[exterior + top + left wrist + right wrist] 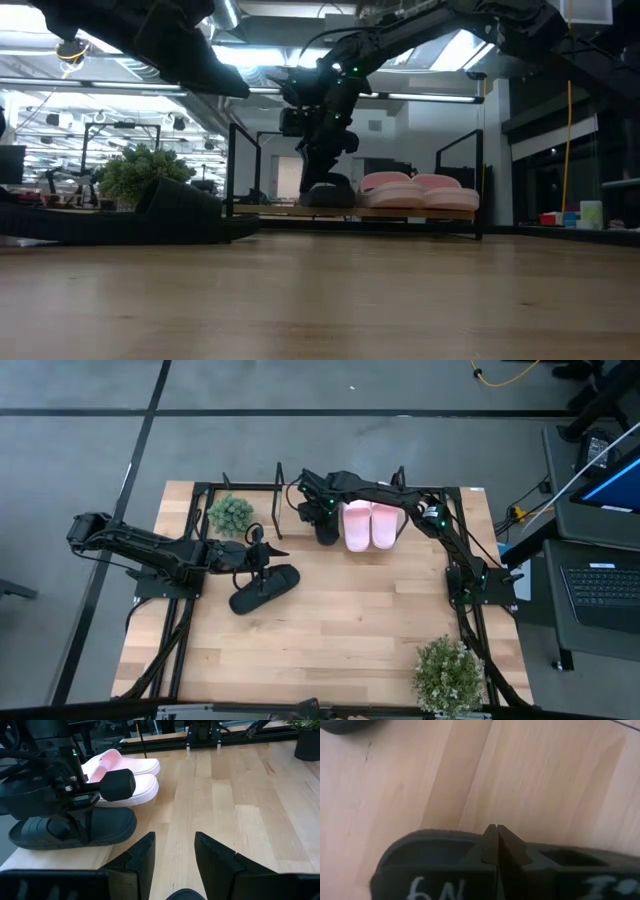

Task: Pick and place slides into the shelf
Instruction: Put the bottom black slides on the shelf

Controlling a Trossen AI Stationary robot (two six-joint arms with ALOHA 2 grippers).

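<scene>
While the wooden table (340,610) spread bare across its middle, the shelf (420,495) stood along its far edge, its black wire uprights framing a light board. On that board lay two pale pink slides (372,526) side by side, touching, and just beside them a black slide (327,530) at the end of the row nearer the left arm. The right arm reached across the shelf from the table's right side, and the right gripper (318,510) hung directly over that black slide (75,827), its fingers (492,847) pressed together with nothing visibly between them. The second black slide (265,590) lay on the open table, well apart from the shelf, near the left arm. The left gripper (262,560) hovered high above it, its fingers (142,857) spread apart and holding nothing. A small green plant (231,514) sat near the shelf's left end, and another plant (447,672) stood at the near right corner.
</scene>
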